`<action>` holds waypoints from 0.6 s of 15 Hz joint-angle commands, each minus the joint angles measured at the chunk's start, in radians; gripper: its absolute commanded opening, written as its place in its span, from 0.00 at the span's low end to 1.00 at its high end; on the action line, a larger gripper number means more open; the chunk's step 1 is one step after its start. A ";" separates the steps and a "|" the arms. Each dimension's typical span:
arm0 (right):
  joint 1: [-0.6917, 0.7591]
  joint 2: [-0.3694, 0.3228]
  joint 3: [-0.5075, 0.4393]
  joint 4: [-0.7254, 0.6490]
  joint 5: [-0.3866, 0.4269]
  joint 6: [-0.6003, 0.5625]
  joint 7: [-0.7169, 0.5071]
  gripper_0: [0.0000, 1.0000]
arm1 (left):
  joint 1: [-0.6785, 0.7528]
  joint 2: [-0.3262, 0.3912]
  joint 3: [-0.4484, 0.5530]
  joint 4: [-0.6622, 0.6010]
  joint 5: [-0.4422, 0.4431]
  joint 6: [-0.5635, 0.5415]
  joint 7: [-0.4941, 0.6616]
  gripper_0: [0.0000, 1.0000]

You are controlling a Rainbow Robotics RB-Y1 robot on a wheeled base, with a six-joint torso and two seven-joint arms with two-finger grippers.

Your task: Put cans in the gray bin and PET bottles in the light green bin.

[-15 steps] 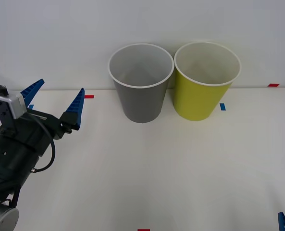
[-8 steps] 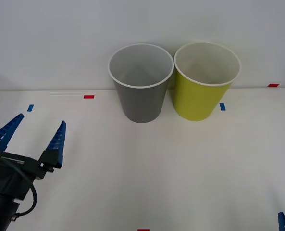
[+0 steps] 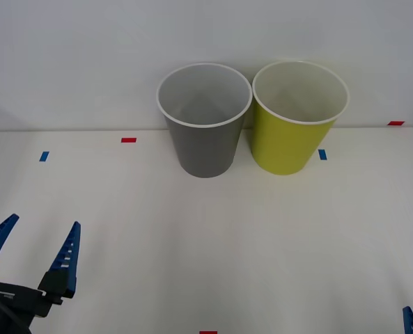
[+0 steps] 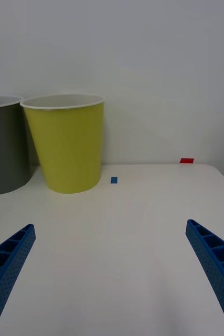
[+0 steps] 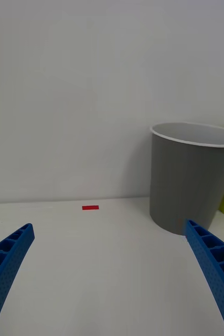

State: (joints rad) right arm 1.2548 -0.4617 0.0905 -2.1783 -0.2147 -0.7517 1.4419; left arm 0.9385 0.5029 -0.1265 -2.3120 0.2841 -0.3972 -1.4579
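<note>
The gray bin (image 3: 205, 120) and the light green bin (image 3: 300, 117) stand side by side, rims nearly touching, at the upper centre of the front view, mouths up to receive drops; the left gripper (image 3: 33, 247) hovers at lower left, fingers spread wide and empty; the right gripper (image 4: 110, 273), likewise wide and empty, faces the green bin; no can or bottle lies on the table (image 3: 227, 243), so sorting looks finished.

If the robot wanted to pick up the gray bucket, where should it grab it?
Probably the white rim of the gray bin, from above: one finger inside, one outside. It stands upright and open-topped, and its body looks too wide for the open left gripper.
</note>
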 commanded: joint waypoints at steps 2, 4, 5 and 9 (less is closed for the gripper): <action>0.000 0.000 0.000 0.000 0.000 0.000 0.000 1.00 | 0.056 -0.001 -0.013 0.118 0.000 -0.164 -0.007 0.97; 0.000 0.000 0.000 0.000 0.000 0.000 0.000 1.00 | 0.098 -0.001 -0.016 0.148 -0.006 -0.201 -0.015 0.97; 0.000 0.000 0.000 0.000 0.000 0.000 0.000 1.00 | 0.123 -0.001 -0.015 0.149 -0.005 -0.203 -0.019 0.97; 0.000 0.000 0.000 0.000 0.000 0.000 0.000 1.00 | 0.207 -0.001 -0.015 0.149 -0.010 -0.206 -0.050 0.97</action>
State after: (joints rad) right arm 1.2548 -0.4617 0.0905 -2.1783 -0.2147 -0.7517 1.4419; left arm 1.1294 0.5017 -0.1417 -2.1631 0.2767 -0.6008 -1.4995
